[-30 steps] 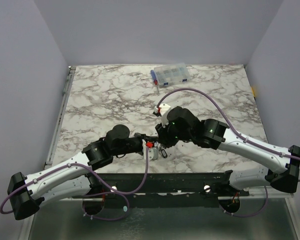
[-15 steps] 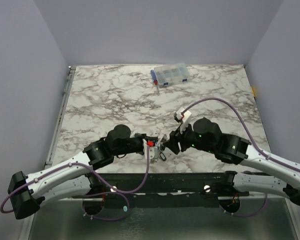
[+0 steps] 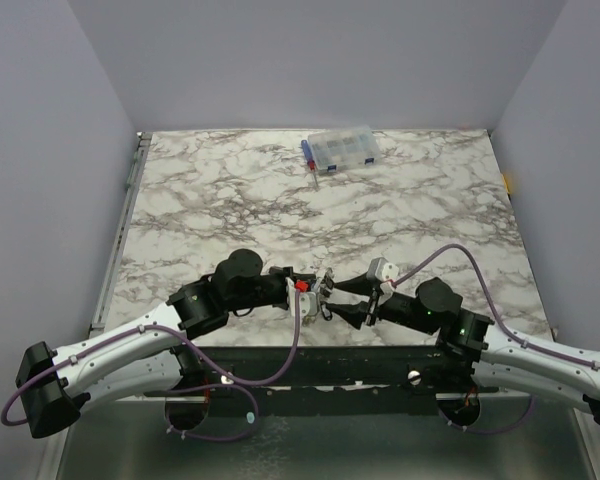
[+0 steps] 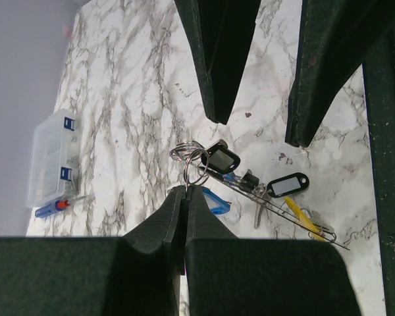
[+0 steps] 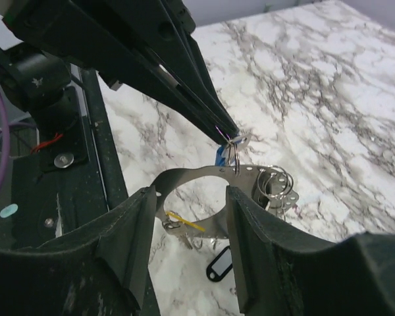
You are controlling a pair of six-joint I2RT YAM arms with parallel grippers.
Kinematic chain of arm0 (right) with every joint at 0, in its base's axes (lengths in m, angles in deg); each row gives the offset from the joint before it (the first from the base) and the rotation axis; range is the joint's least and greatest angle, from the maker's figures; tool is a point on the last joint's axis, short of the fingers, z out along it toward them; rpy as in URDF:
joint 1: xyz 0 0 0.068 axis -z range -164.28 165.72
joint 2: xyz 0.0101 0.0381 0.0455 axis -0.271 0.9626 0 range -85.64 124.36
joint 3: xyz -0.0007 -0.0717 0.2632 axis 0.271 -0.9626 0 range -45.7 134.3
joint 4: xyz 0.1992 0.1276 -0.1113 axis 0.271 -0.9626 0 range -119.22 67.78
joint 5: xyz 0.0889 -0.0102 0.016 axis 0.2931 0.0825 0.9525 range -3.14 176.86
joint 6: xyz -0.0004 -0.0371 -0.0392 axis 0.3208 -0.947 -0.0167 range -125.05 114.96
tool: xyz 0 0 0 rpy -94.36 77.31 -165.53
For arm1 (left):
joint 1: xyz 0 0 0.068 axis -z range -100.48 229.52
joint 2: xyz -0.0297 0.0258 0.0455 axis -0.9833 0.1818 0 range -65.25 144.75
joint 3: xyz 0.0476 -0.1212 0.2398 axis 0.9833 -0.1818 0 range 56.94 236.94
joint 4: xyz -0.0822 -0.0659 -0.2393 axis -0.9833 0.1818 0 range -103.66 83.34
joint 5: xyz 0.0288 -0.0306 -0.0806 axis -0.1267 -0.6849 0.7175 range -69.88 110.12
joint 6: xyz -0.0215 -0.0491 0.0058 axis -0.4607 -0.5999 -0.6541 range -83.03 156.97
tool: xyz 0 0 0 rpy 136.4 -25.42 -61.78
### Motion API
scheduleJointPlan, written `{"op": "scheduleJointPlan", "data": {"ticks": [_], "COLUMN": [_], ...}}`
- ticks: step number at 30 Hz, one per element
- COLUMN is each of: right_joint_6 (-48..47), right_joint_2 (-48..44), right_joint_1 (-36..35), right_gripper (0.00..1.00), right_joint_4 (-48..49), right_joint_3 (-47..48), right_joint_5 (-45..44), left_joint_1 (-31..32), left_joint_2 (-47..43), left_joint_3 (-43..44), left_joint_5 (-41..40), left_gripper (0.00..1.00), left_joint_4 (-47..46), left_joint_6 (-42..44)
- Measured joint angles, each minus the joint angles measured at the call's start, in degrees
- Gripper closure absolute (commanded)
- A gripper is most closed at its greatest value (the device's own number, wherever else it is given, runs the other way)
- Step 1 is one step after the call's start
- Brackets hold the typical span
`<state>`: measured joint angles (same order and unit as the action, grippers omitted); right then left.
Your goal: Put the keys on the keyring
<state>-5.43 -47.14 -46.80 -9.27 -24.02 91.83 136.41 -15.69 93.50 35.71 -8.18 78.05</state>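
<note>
At the near edge of the marble table [image 3: 210, 200], my left gripper [image 4: 186, 190] is pinched shut on a small ring [image 5: 232, 155]. My right gripper [image 5: 189, 192], just to its right, stands apart and empty. The keyring [image 5: 184, 172] sits between them, with the keys [image 4: 288, 185] bunched beside it.

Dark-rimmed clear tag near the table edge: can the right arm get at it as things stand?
Probably yes. The jaws of the right arm stand open just beyond the tag, and those of the left arm, shut on the silver ring, sit aside.
</note>
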Motion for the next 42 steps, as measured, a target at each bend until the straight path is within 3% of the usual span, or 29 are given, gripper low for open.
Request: {"op": "scheduleJointPlan", "data": {"ticks": [7,12,16,27,42], "right_joint_6": [-4.22,-5.79,-6.58,-6.80,-7.32], "right_joint_2": [2.10,3.48,4.55,7.52,12.96], "right_joint_1": [0.00,0.00,0.00,0.00,0.00], "right_gripper": [0.61,0.60,0.53,0.53,0.71], "right_joint_4": [13.09,18.45,20.09,22.71,24.70], "right_joint_3": [-3.80,-5.29,-5.46,-6.21,-6.21], "right_joint_5": [1.07,0.44,-0.85,-5.79,-6.27], "left_joint_1": [0.00,0.00,0.00,0.00,0.00], "left_joint_2": [0.00,0.00,0.00,0.00,0.00], "left_joint_3": [0.00,0.00,0.00,0.00,0.00], "left_joint_5": [0.00,0.00,0.00,0.00,0.00], "left_gripper": [1.00,1.00,1.00,1.00,1.00], "left_joint_4": [0.00,0.00,0.00,0.00,0.02], "left_joint_6": [-0.11,-0.13,-0.13,-0.17,-0.37]}}
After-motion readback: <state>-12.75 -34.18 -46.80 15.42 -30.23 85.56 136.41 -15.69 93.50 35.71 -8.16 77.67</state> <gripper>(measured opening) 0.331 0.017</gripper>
